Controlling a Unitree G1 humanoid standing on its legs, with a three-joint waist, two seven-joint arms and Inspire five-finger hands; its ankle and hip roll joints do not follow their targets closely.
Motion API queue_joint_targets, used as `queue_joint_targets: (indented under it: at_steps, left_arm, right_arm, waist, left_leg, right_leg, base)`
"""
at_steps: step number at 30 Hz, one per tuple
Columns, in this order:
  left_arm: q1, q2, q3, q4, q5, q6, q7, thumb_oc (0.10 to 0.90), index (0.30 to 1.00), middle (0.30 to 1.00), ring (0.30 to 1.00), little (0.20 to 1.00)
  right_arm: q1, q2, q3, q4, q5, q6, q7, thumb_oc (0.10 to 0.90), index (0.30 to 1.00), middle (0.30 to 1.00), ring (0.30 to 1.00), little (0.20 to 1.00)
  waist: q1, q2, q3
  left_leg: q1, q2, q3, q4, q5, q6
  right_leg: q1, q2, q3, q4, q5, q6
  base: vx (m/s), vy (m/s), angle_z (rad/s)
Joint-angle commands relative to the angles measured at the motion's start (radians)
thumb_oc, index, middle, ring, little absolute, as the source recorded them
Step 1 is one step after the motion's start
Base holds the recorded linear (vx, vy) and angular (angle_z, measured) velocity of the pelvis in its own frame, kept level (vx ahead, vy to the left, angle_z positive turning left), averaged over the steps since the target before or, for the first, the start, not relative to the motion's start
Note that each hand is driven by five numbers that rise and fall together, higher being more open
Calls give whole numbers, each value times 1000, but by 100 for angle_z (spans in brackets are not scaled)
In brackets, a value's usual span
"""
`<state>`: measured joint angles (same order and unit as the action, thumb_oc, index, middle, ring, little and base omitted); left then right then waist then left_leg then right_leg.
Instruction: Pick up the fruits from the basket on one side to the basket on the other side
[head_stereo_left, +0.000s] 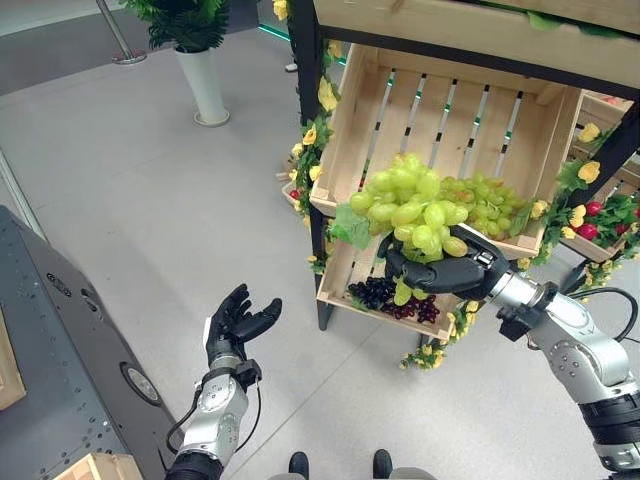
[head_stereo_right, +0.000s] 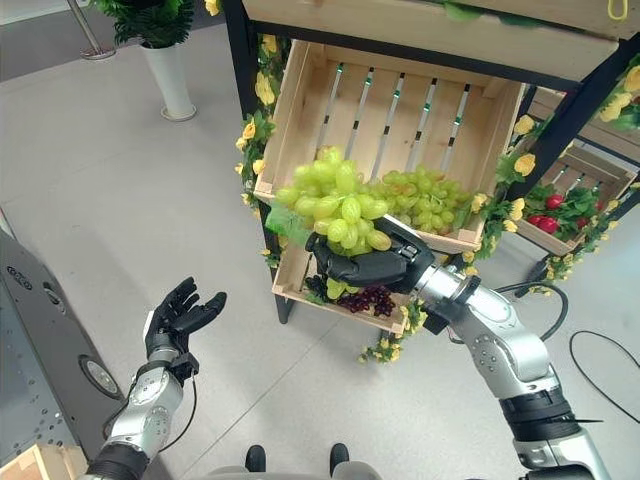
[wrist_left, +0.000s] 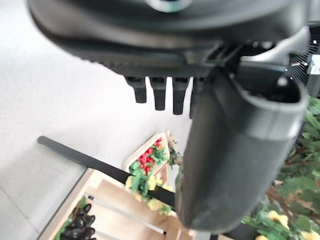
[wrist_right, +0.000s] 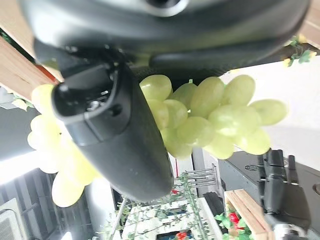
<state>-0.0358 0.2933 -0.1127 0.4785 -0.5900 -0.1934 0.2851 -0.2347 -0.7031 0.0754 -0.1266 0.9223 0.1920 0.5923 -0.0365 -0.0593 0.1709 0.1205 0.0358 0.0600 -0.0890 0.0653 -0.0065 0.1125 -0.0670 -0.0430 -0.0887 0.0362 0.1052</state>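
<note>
- The right hand (head_stereo_right: 372, 266) has its fingers curled around a big bunch of green grapes (head_stereo_right: 335, 205), cupping it from underneath, so the bunch sits on top of the dark palm.
- That bunch is up in the air, right in front of the front edge of the upper wooden crate (head_stereo_left: 452, 110), at about the crate's left front corner.
- The right wrist view backs this up: green grapes bulge out on both sides of the thumb (wrist_right: 117, 135), pressed against the hand.
- More green grapes (head_stereo_left: 490, 200) lie inside the upper crate, piled at its lower front part, just behind the held bunch.
- Below it is a lower wooden crate (head_stereo_left: 340, 278) with a cluster of dark purple grapes (head_stereo_left: 385, 295) in it, directly under the right hand.
- The left hand (head_stereo_left: 236, 322) hangs over the grey floor (head_stereo_left: 150, 200), well off to the left of the crates, palm facing right, fingers loosely spread and holding nothing.
- The left wrist view shows the same: fingers (wrist_left: 159, 93) straight, thumb out, nothing between them.
- Yellow fake flowers (head_stereo_left: 310, 135) with green leaves run down the dark shelf post.
- Off to the right is another crate with red fruits (head_stereo_left: 590, 222) among leaves.
- A potted plant in a white vase (head_stereo_left: 203, 85) stands on the floor at the back left.
</note>
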Motion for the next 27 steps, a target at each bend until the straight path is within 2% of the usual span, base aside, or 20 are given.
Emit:
queue_joint_targets:
  at_steps: [1,9,18,19,20,23,27]
  left_arm:
    - [-94,76,-3,36,61,-101,-31,800,900,900,900,900]
    - [-102,72,-43,28,65,-86,-27,800,900,900,900,900]
    - [-96,76,-55,19,60,-86,-8,800,900,900,900,900]
    - [-96,79,-59,17,55,-87,-1,800,900,900,900,900]
    - [-96,79,-59,16,55,-87,0,800,900,900,900,900]
    - [-101,78,-61,20,54,-93,7,800,900,900,900,900]
    - [-102,76,-68,24,51,-101,13,800,900,900,900,900]
  right_arm:
    - [-173,-16,-125,-21,203,-92,-8,400,300,300,300,300]
    - [-291,-84,-115,110,224,-78,-81,400,300,300,300,300]
    - [-433,-209,-53,278,33,-115,-199,400,300,300,300,300]
    - [-464,-240,-30,303,-39,-119,-228,400,300,300,300,300]
    - [-472,-244,-25,308,-46,-119,-234,400,300,300,300,300]
    - [-528,-288,34,369,-181,-102,-260,400,300,300,300,300]
    - [-581,-322,99,424,-247,-67,-248,400,300,300,300,300]
  waist:
    - [8,-27,-120]
    - [20,-34,-132]
    - [40,-43,-137]
    - [43,-43,-137]
    - [43,-43,-136]
    - [48,-45,-136]
    - [53,-46,-134]
  left_leg:
    - [6,-23,-17,2,-78,-15]
    - [10,-23,-26,2,-80,-20]
    - [8,-24,-39,2,-76,-20]
    - [7,-24,-42,2,-75,-21]
    - [7,-24,-43,2,-75,-21]
    - [5,-26,-48,2,-72,-20]
    - [13,-26,-52,2,-81,-21]
  right_leg:
    - [7,2,-20,6,21,-27]
    - [14,1,-26,4,20,-29]
    - [17,3,-36,6,19,-34]
    - [17,2,-38,6,18,-36]
    - [17,2,-38,7,18,-36]
    - [18,3,-42,7,17,-38]
    - [29,5,-46,6,8,-38]
  base:
    - [0,0,0]
    - [0,0,0]
    - [0,0,0]
    - [0,0,0]
    - [0,0,0]
    - [0,0,0]
    - [7,4,1]
